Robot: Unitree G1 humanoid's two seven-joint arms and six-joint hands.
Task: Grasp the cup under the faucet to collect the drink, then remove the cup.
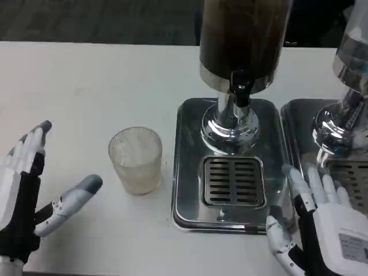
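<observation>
A clear ribbed cup (136,158) stands upright on the white table, just left of the drink dispenser's steel base (187,167). It looks empty. The dispenser holds dark liquid in its tank (241,34), and its black faucet (240,92) hangs over the slotted drip grate (233,181). My left hand (31,192) hovers open to the left of the cup, fingers spread, thumb pointing toward it, a small gap between. My right hand (322,224) is open at the lower right, fingers lying by the base's right edge.
A second dispenser (345,121) with its own steel base and grate stands at the right edge. The white table (86,86) stretches bare to the left and behind the cup. A dark floor lies beyond the table's far edge.
</observation>
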